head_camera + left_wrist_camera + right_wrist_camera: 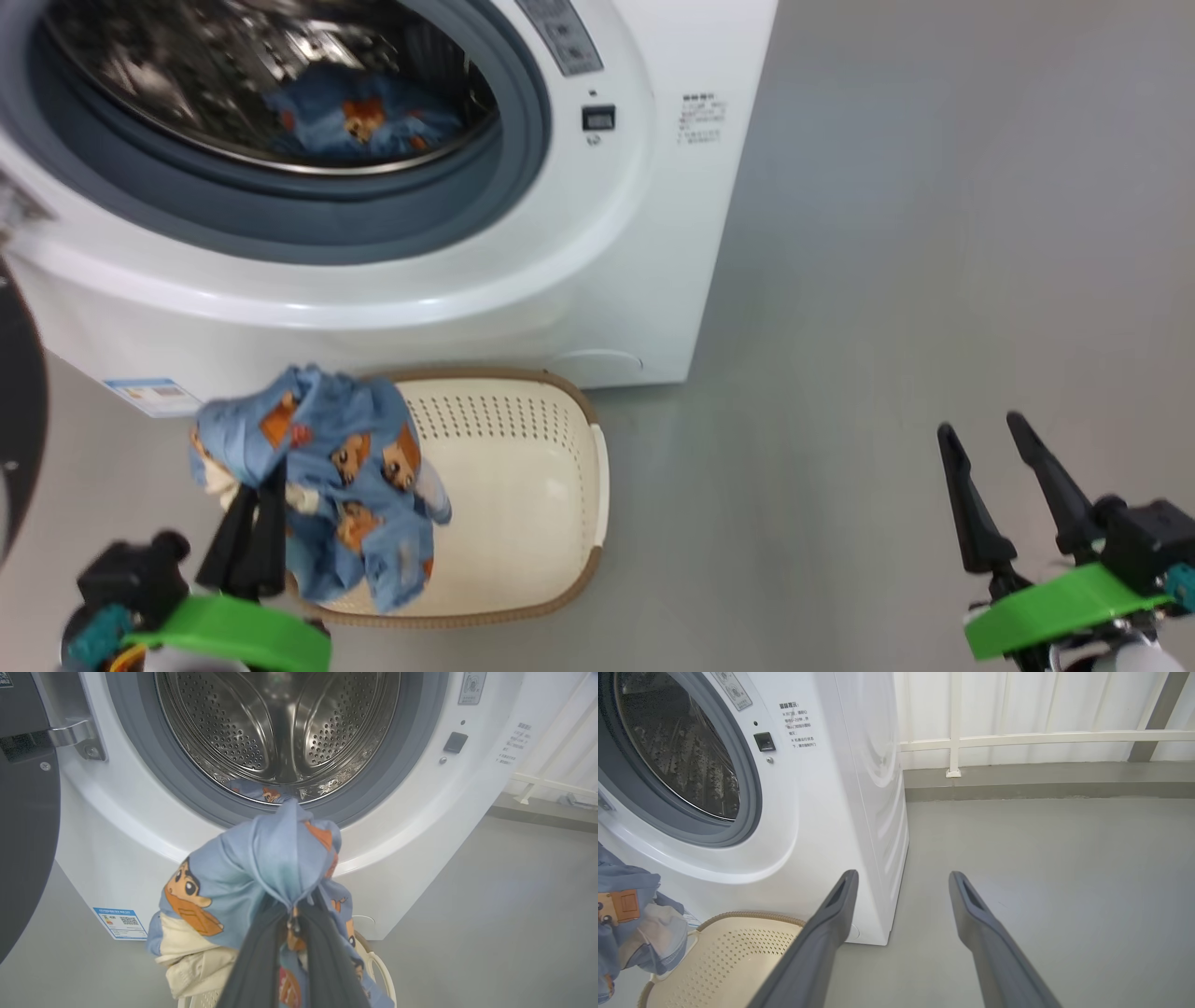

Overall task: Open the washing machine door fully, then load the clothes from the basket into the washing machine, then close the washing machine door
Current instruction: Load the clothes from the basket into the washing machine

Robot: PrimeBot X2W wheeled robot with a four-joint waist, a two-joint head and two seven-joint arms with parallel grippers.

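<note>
My left gripper (261,481) is shut on a bunch of light-blue clothes (345,467) with orange-brown cartoon faces, held up over the left side of the cream basket (523,504). In the left wrist view the clothes (261,868) hang from my fingers in front of the washing machine (411,826). Another piece of the clothes (359,117) lies inside the steel drum. The washing machine door (23,826) stands swung open at the far left, its black rim also at the head view's left edge (17,439). My right gripper (980,434) stands open over the bare floor at the right.
The basket sits on the grey floor right against the washing machine's front. A white railing (1017,739) and wall run behind the machine on the right. Open grey floor (934,280) stretches to the right of the machine.
</note>
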